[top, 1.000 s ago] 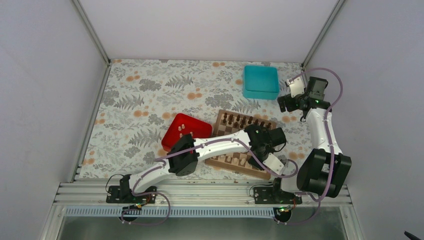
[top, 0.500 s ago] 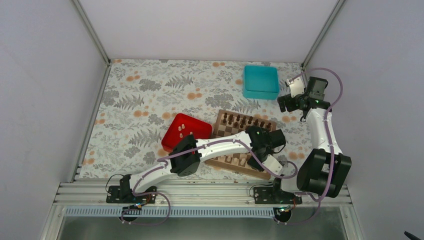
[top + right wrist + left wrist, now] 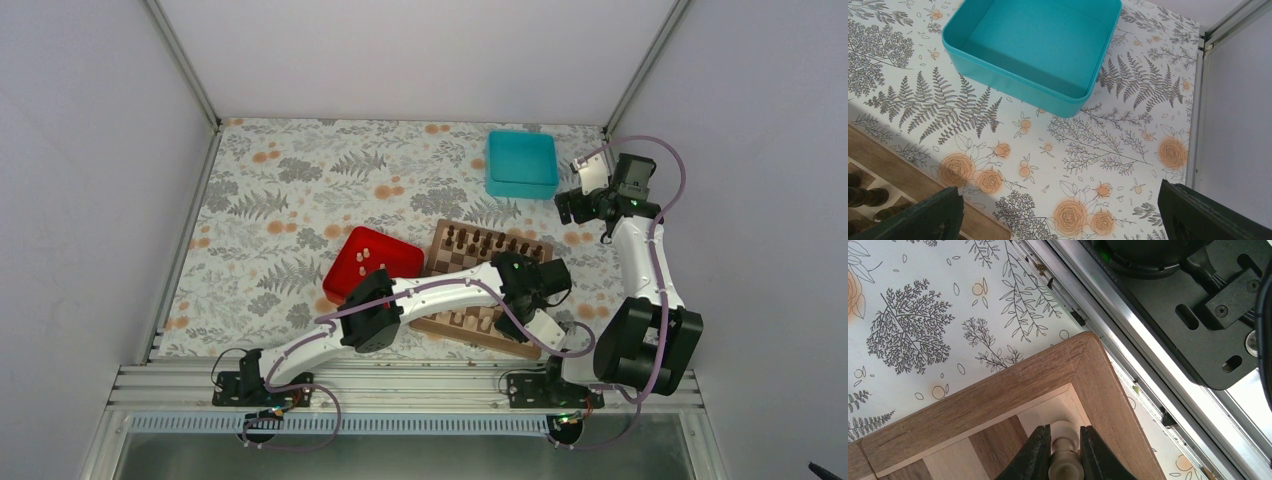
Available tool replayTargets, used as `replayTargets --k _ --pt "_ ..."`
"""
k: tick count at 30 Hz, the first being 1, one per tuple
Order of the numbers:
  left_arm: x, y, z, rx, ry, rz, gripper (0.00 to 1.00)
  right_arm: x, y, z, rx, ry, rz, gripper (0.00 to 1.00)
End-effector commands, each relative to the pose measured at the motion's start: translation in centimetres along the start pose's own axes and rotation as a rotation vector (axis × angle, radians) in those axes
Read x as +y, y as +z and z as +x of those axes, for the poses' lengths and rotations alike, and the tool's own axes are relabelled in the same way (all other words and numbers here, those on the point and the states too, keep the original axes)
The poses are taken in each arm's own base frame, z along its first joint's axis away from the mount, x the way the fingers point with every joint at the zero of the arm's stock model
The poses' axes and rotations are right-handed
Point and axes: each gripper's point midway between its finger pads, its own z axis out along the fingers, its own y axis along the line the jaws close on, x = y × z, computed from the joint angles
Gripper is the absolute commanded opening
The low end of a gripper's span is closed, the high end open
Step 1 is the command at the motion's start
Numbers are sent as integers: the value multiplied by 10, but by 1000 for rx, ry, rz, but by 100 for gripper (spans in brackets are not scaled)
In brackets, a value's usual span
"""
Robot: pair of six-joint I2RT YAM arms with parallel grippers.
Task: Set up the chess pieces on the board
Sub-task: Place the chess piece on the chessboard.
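Seating a pale piece in the board's near right corner.
My left hand was opening around the piece, low over the board's light corner square; contact I couldn't tell. Next, I judged, it needed a full release and a straight lift. My right hand hung with fingers wide apart beyond the board's far right corner, holding nothing.

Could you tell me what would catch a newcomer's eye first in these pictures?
The left claw is letting go of a cream piece at the near corner of the board. A bright teal box sits empty at the far right, and a red tray lies left of the board.
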Motion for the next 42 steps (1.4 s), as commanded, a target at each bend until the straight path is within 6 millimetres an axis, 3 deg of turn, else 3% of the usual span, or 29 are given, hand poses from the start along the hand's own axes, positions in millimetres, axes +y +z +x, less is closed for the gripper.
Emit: replayTargets --k 1,19,28,32,42 --pt "2 -1 -15 -38 33 -13 17 0 -2 -3 -15 -11 -7 100" --pt "4 -22 -19 -21 44 -49 24 0 0 -1 -6 -12 -9 100" --pt "-1 -52 -19 -6 32 -86 30 0 1 0 -4 -10 -13 100" --pt "-5 -61 -12 22 22 -94 32 1 1 0 -3 -9 -18 100" --pt "-16 -53 18 94 -23 -44 33 2 1 1 0 -5 -22 100"
